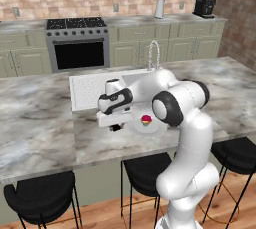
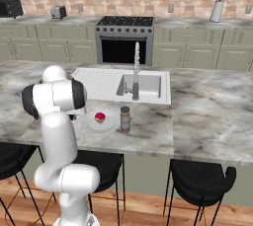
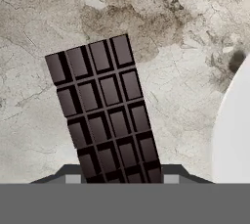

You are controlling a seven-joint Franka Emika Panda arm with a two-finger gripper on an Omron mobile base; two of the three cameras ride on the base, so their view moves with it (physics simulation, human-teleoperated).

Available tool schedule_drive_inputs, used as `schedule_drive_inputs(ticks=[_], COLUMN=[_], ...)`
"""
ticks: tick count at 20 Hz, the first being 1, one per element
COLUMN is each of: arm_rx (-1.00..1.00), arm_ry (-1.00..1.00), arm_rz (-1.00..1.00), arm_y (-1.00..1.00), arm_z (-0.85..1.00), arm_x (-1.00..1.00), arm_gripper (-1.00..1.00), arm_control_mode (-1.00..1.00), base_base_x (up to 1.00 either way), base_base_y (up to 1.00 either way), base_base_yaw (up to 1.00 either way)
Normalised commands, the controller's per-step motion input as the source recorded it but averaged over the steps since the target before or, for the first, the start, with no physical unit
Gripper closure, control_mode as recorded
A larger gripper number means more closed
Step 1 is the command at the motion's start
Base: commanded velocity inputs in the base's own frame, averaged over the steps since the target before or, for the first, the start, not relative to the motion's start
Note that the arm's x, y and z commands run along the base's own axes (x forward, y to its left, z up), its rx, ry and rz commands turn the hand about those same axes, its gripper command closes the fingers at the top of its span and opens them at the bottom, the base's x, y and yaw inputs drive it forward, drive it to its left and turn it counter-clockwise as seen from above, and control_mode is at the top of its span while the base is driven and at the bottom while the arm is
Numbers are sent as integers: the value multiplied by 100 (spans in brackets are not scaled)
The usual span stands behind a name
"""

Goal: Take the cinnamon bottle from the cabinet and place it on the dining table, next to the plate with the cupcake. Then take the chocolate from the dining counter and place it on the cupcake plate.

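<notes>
Hand [image 1: 116, 127] is closed on the near end of the flat black segmented chocolate bar [image 3: 104, 110], low over the grey-white veined marble counter [image 1: 35, 123]. In the hand view the bar runs away from the fingers, tilted slightly; whether it is still on the marble or just off it, can't tell.

Landmark is the round shallow white plate [image 2: 88, 124]:
- tiny cupcake with pink-red top [image 2: 100, 117] sits on it, roughly centred.
- small slim cinnamon jar, brown contents, dark grey cap [image 2: 125, 119], stands upright just beside the plate's right side, apart from the rim.
- chocolate lies just beside the plate on the opposite side from the jar; plate rim shows at the right edge of the hand view [image 3: 234, 140], not touching the bar.
- the arm's white elbow sits between the left base camera and the plate, covering part of it.

Behind the plate: inset white sink [image 2: 143, 86] with ribbed drainboard and tall silver tap [image 2: 136, 69].

In front, under the counter edge: black round stools [image 1: 42, 198].

Room: sage-green base cabinets [image 2: 190, 47], black-door steel oven with hob [image 2: 123, 42], brick back wall, wood floor.
</notes>
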Motion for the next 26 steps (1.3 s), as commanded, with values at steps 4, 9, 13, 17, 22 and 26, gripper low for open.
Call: schedule_drive_inputs(ticks=[4,9,13,17,22,26], arm_rx=[0,-2,-12,-5,0,0], arm_ry=[7,13,19,4,0,0], arm_rz=[-3,-5,0,0,0,0], arm_y=[-90,-90,-14,-5,-8,-2], arm_z=[47,17,-29,-25,-4,-1], arm_x=[-14,-2,8,7,0,0], arm_gripper=[100,100,100,100,100,-100], arm_control_mode=[-100,-100,-100,-100,-100,-100], base_base_x=[0,0,0,0,0,0], base_base_y=[0,0,0,0,0,0], base_base_yaw=[0,0,0,0,0,0])
